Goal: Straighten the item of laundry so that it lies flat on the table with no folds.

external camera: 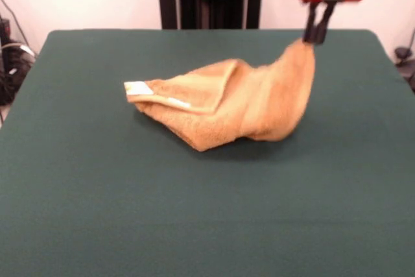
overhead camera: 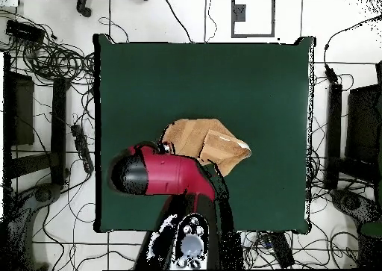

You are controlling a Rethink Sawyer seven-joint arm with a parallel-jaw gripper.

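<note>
Gripper (external camera: 316, 36) pinches raised corner of orange-tan hand towel (external camera: 227, 105); rest lies crumpled and folded mid-table (external camera: 207, 225), white label (external camera: 138, 87) at opposite end. Terry looks soft, light, limp, drapes freely; corners or hem seem best holds.

End effector (external camera: 316, 36) raised, seemingly clamped

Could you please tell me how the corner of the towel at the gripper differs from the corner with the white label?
The gripper holds one towel corner raised off the table; the label corner lies low on the heap. The raised corner is pulled taut to a point; the label corner is folded over. Both are orange-tan terry.
</note>
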